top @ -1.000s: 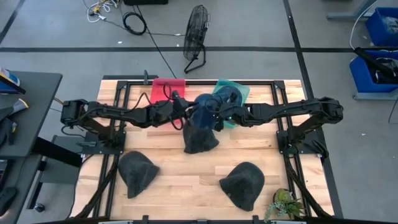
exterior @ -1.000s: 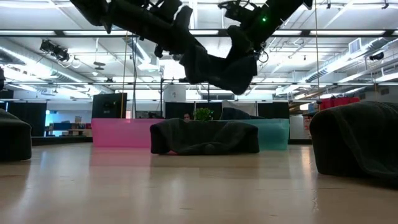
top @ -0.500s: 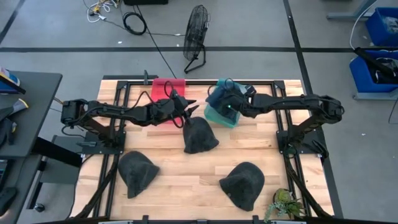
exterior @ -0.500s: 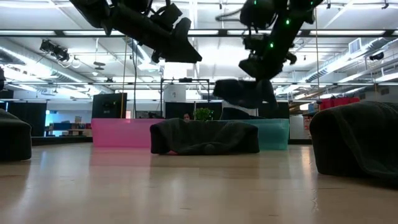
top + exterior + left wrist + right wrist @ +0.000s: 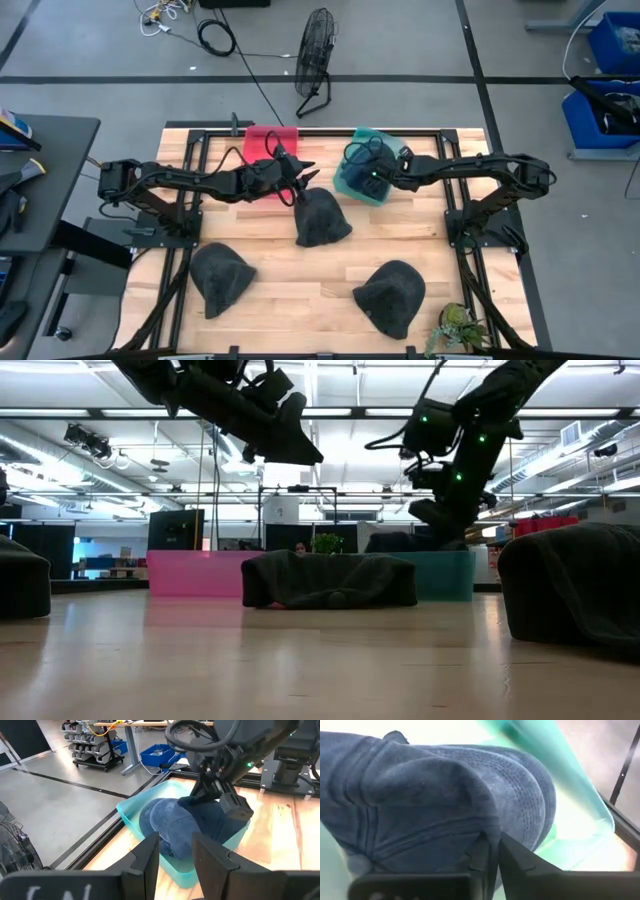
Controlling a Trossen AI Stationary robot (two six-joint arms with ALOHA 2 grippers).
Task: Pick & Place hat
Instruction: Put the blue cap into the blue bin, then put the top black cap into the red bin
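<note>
A blue denim hat [image 5: 170, 825] lies inside the teal bin [image 5: 127, 812] at the table's far side, right of centre. It fills the right wrist view [image 5: 445, 795]. My right gripper [image 5: 362, 172] is down in the bin and shut on the hat; it also shows in the low view [image 5: 440, 510]. My left gripper [image 5: 300, 176] hovers open and empty left of the bin, above a dark hat [image 5: 322, 218] that rests brim-down on the table. Its fingers [image 5: 150, 852] frame the bin in the left wrist view. My right gripper pinches a raised fold of the blue hat's cloth [image 5: 487, 832] between its two fingers. The fingers [image 5: 220, 800] come from above, slanting in from the table's right side. The hat rests in the teal bin, slack.
A pink bin [image 5: 270, 140] stands left of the teal one at the far edge. Two more dark hats lie near the front, one at the left [image 5: 222, 278] and one at the right [image 5: 390, 295]. A small plant [image 5: 460, 328] stands at the front right corner.
A second ago both grippers were at the blue hat, held above the middle dark hat. My left gripper has let go and stayed. My right gripper has carried the hat toward the table's far right and lowered it into the teal bin, where it now lies.
</note>
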